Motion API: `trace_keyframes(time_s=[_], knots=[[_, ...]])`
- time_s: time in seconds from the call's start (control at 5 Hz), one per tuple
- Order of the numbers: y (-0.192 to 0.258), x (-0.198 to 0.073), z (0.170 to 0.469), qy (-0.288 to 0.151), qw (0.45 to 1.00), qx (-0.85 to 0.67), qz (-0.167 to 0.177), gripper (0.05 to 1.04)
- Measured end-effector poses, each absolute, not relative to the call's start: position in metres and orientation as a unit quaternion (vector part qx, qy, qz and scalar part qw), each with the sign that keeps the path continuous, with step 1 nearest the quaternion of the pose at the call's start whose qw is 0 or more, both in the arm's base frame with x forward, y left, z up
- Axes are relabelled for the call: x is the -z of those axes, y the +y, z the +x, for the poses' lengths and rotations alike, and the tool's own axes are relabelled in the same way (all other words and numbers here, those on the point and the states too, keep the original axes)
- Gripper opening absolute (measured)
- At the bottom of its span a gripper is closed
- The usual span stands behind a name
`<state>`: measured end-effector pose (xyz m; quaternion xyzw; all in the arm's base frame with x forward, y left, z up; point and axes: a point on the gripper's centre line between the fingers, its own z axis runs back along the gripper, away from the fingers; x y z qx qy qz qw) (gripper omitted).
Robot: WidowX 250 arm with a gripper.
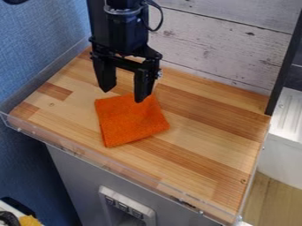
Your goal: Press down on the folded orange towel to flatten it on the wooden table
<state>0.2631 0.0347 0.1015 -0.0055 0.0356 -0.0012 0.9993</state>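
A striped wooden desk (206, 114) is backed by whitewashed planks (221, 50) and edged with clear plastic. Left of the desk, a blue textured wall (35, 48) is seen. On the desk's left half, an orange, fuzzy, roughly square cloth (131, 121) is laid, its far edge overhung by black jaws (122, 90) held apart.

Wooden counter (206, 128), grey cabinet (73, 176) below; whitish plank wall (218, 53), blue wall (41, 39)

Black plastic-and-metal robot arm (121, 33), blocky segments; dull grey ring (122, 10) round upper wrist section. Thin black cable (161, 16) looping out beside it. Black two-finger gripper (122, 96): angular crossbar (126, 64), thick fingers (143, 84) tapering downward, small silvery screws (159, 74) at one side.
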Motion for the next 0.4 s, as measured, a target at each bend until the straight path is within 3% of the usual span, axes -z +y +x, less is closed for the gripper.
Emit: trace_keyframes(time_s=[0.4], knots=[[0.0395,-0.1012,0.2668,0.022,0.999,-0.044,-0.004,0.995]])
